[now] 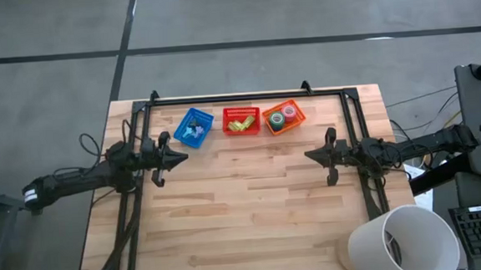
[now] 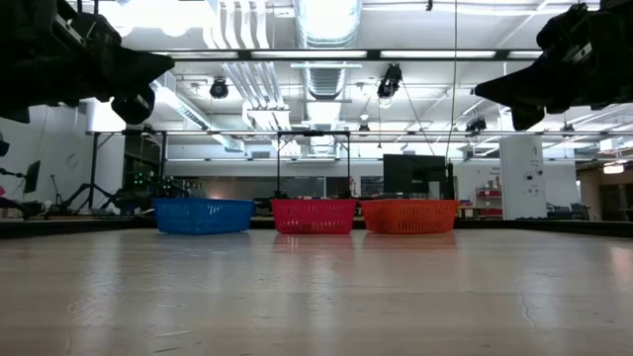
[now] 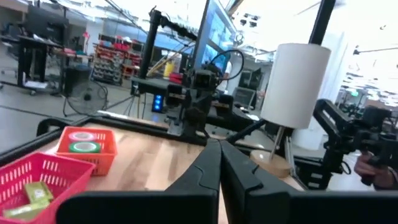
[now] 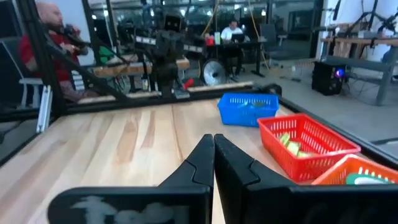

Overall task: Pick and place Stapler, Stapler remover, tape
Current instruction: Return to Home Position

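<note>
Dark left claw, right claw pinched closed, empty, above wood-plank table. Round tape rolls in orange mesh basket.

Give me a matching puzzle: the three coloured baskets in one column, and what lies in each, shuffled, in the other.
Column one:
1. blue bin
2. red bin
3. orange bin

Column two:
a. round tape rolls
b. small blue and purple pieces
c. yellow-green blocky items

Pairs: 1-b, 2-c, 3-a.

Both arms wait above the table, with the left gripper and right gripper shut and empty.
</note>
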